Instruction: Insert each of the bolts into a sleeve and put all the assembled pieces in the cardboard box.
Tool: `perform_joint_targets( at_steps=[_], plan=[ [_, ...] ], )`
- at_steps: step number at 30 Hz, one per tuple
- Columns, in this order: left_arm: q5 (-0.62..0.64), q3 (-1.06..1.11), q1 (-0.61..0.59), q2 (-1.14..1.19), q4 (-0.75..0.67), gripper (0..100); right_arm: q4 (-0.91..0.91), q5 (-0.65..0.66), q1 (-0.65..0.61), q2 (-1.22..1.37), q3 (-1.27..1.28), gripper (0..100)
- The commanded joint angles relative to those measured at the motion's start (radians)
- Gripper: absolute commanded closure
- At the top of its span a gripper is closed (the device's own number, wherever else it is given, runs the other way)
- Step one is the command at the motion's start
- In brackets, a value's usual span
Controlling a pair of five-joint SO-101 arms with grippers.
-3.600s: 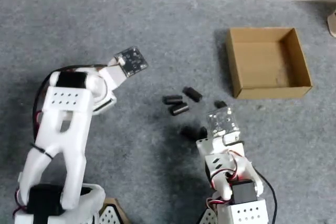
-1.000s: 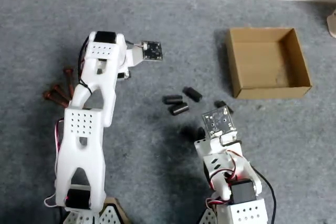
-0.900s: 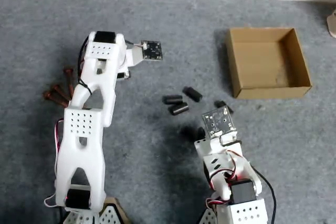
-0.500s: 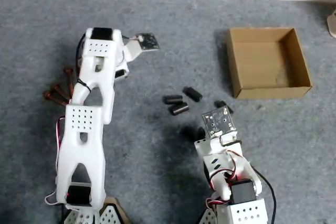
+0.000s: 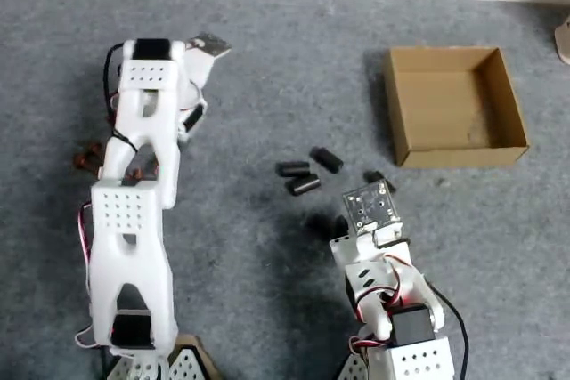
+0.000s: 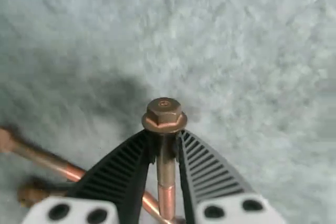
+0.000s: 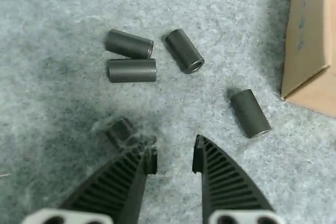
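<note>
Cardboard first, from the high view: finds the cardboard box (image 5: 459,157) at the upper right with only its bare floor showing, so counts no assembled piece as delivered. Sees black sleeves (image 5: 305,185) loose on the grey mat (image 5: 267,309) at centre, none with a bolt through it, and the left arm (image 5: 134,211) stretched up the left side above a few copper bolts (image 5: 85,159) peeking out at its left edge. Turns to the left wrist view: shows the left gripper (image 6: 165,139) clamped on one bolt (image 6: 164,115), shaft pinched between the ribbed fingers, hex head poking past the tips at mid-frame, with more bolts (image 6: 44,156) lying at the lower left. Turns to the right wrist view: shows the right gripper (image 7: 174,160) spread apart and holding nothing, low in the frame, with five sleeves ahead. Puts three (image 7: 132,70) clustered at upper centre, one (image 7: 250,113) at right near the box corner (image 7: 310,51), one (image 7: 121,129) just beside the finger at lower left. Judges the job barely begun: one bolt picked, no insertion made, every pairing and every drop into the box left to do.
</note>
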Motion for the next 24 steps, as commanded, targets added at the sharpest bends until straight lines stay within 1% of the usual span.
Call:
perform_joint_targets(
  at_steps=[1, 3, 5, 10, 13, 16, 18, 21, 24],
  plan=[
    [0.044, 0.174, 0.044, -0.239, 0.006, 100, -0.016, 0.005, 0.007, -0.002, 0.097, 87.8],
    [0.069, 0.283, 0.044, -0.344, 0.000, 100, 0.004, 0.008, 0.024, -0.002, 0.091, 87.8],
    [0.094, 0.426, 0.044, -0.453, -0.058, 99, 0.015, 0.011, 0.024, -0.004, 0.088, 87.8],
    [0.167, 0.888, 0.048, -0.748, -0.330, 100, 0.039, 0.020, 0.021, -0.002, 0.090, 87.8],
    [0.170, 1.075, 0.042, -0.924, -0.431, 100, 0.074, 0.048, -0.015, -0.002, 0.088, 87.8],
    [0.170, 1.201, 0.042, -1.055, -0.499, 100, 0.085, 0.055, -0.038, -0.002, 0.088, 87.8],
    [0.170, 1.253, 0.044, -1.099, -0.537, 100, 0.116, 0.103, -0.062, -0.002, 0.087, 87.8],
    [0.169, 1.297, 0.044, -1.110, -0.580, 100, 0.140, 0.160, -0.097, -0.002, 0.085, 87.8],
    [0.167, 1.311, 0.044, -1.110, -0.597, 100, 0.150, 0.173, -0.101, -0.001, 0.056, 87.8]
  ],
)
